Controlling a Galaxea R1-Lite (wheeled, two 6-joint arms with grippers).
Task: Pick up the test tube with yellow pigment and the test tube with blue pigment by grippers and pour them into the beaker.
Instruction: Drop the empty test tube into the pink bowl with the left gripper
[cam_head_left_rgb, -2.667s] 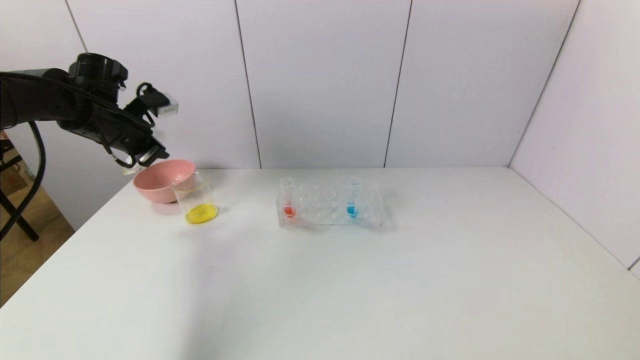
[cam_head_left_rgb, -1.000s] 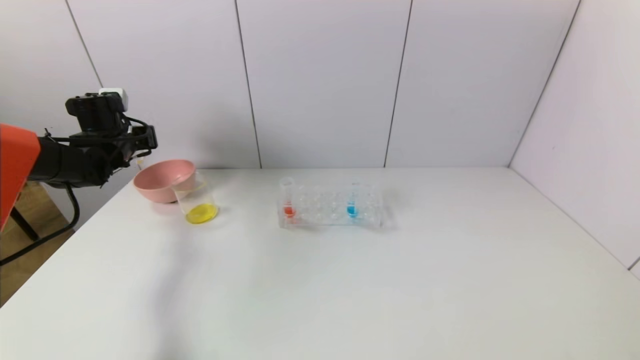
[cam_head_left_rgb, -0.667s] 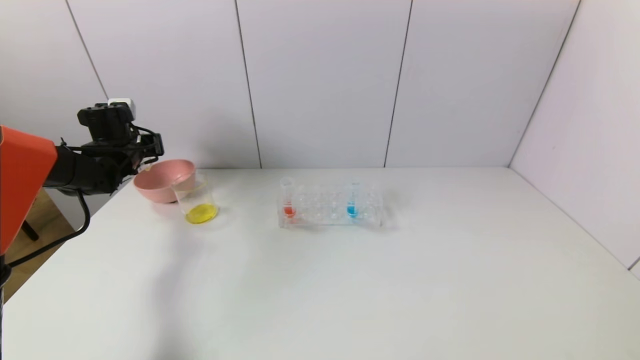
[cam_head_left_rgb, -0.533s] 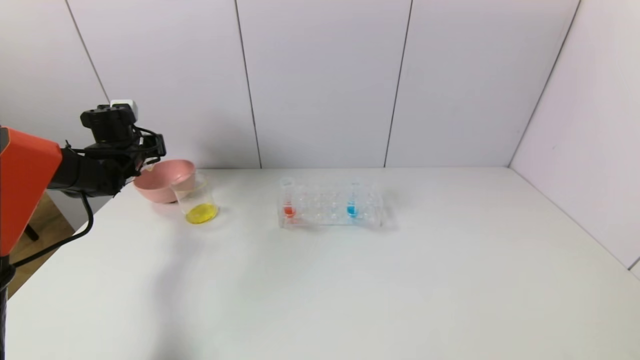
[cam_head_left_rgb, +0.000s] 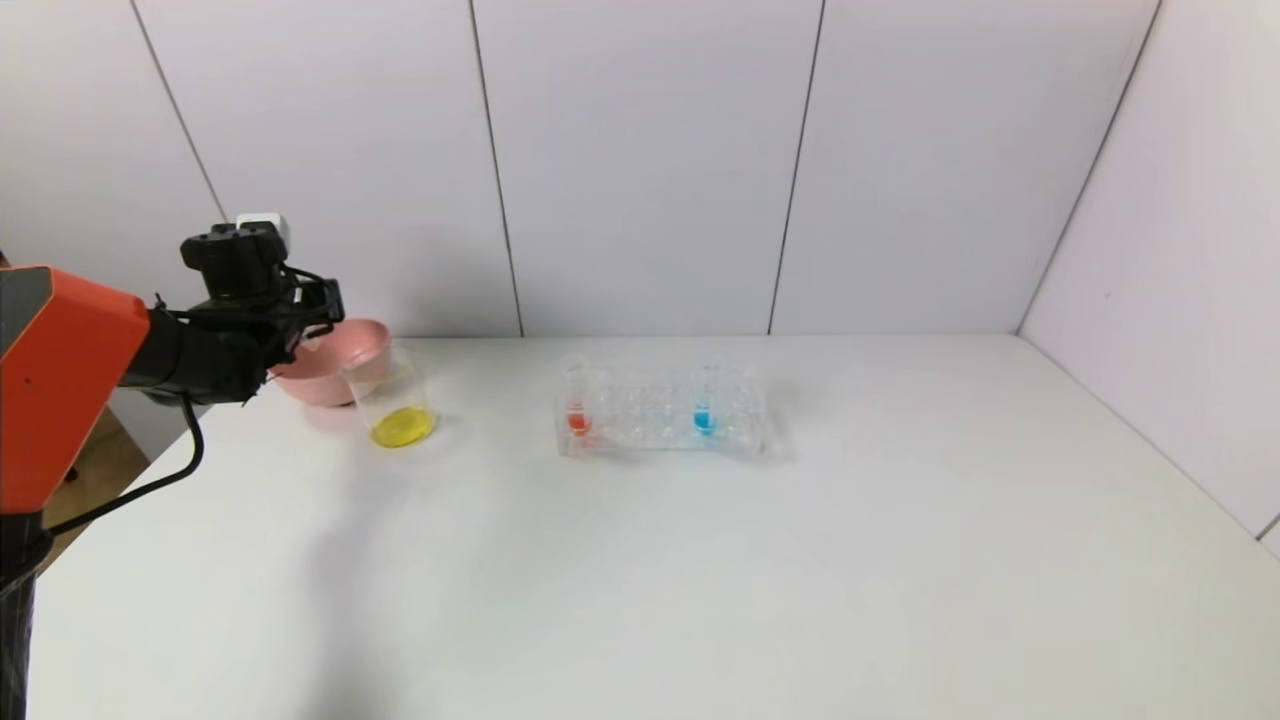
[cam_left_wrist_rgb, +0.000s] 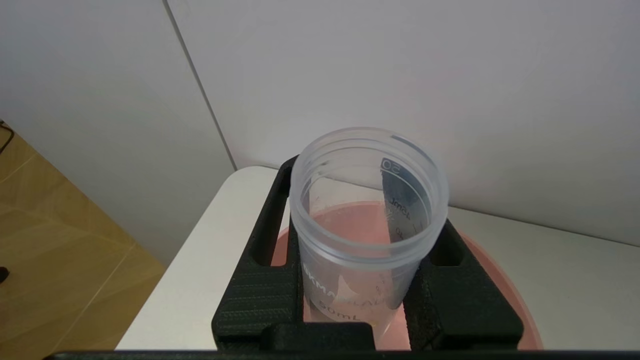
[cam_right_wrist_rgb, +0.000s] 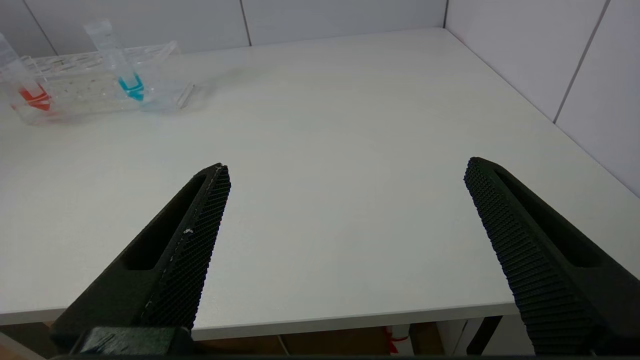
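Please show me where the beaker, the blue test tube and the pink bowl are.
beaker (cam_head_left_rgb: 396, 402), head view, on its clear wall.
test tube with blue pigment (cam_head_left_rgb: 705, 421), head view, on the blue liquid.
pink bowl (cam_head_left_rgb: 350, 345), head view, on its rim.

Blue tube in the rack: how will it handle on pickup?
The blue tube is slim, smooth and clear: probably slippery, maybe fragile if squeezed hard. Only its tip holds liquid, so likely light. It stands upright in the rack; round-bodied, it would likely roll if laid down.
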